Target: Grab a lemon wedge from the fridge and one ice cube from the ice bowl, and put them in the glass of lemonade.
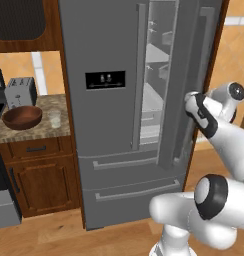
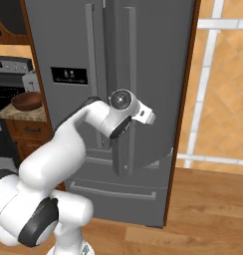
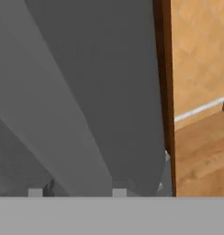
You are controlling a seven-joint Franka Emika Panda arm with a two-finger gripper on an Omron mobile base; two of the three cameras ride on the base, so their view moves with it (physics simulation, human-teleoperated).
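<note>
Fridge (image 1: 109, 125) right door stood partly ajar, shelves visible through the gap. Gripper (image 3: 77, 192) sat right up against the grey door; finger spacing couldn't be told. Ice bowl (image 1: 22, 117) and glass of lemonade (image 1: 55, 118) sat side by side on the counter (image 1: 39, 131) left of the fridge.
</note>
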